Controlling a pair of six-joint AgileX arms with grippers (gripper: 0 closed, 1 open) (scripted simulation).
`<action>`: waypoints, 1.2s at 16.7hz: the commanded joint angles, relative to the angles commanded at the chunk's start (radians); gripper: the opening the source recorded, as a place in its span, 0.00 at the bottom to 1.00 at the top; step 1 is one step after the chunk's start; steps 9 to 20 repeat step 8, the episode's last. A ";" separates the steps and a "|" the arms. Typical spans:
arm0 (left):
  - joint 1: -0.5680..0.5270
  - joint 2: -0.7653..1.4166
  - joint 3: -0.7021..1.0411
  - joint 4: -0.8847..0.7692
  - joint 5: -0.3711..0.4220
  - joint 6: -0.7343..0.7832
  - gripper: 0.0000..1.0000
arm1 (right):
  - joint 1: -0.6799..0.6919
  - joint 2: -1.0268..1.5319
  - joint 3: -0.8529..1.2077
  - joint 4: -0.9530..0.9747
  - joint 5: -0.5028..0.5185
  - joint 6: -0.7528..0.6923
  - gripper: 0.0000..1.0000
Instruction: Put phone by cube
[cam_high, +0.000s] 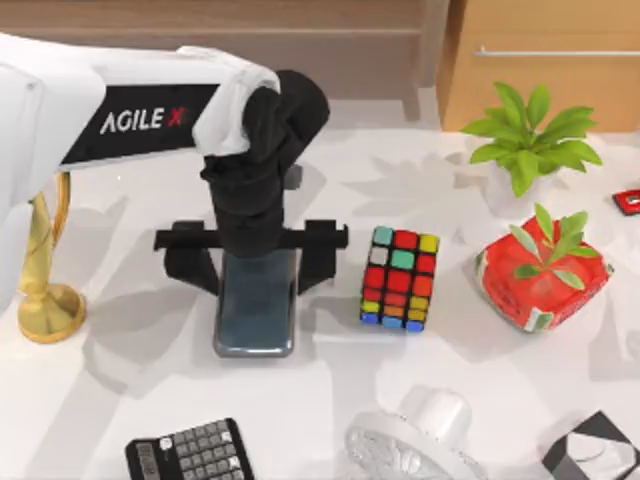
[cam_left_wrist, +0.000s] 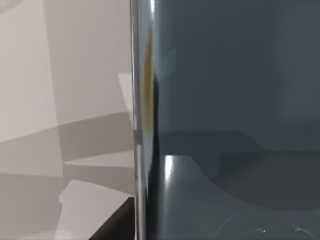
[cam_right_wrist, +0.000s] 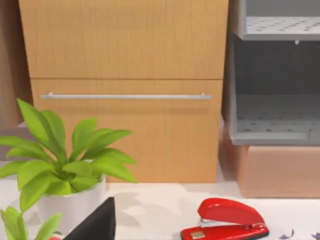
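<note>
The phone (cam_high: 255, 310) lies flat on the white table, a dark blue-grey slab with a thin silvery edge. Just to its right stands the cube (cam_high: 399, 279), black-framed with red, teal, yellow and orange stickers; a narrow gap separates them. My left gripper (cam_high: 256, 262) hangs right over the phone's far end, closed on it, with one black finger against each side of the slab. In the left wrist view the phone's glossy face (cam_left_wrist: 225, 100) is very close. A dark wedge of my right gripper (cam_right_wrist: 95, 222) shows in the right wrist view, off by the cabinet.
A gold lamp base (cam_high: 48, 310) stands at the left. A black calculator (cam_high: 190, 455), a white fan (cam_high: 415, 445) and a black-and-white box (cam_high: 595, 450) line the front. A red plant pot (cam_high: 540, 280), a white potted plant (cam_high: 525, 150) and a red stapler (cam_right_wrist: 225, 222) are at the right.
</note>
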 joint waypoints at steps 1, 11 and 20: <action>0.000 0.000 0.000 0.000 0.000 0.000 0.90 | 0.000 0.000 0.000 0.000 0.000 0.000 1.00; 0.000 0.000 0.000 0.000 0.000 0.000 1.00 | 0.000 0.000 0.000 0.000 0.000 0.000 1.00; 0.000 0.000 0.000 0.000 0.000 0.000 1.00 | 0.000 0.000 0.000 0.000 0.000 0.000 1.00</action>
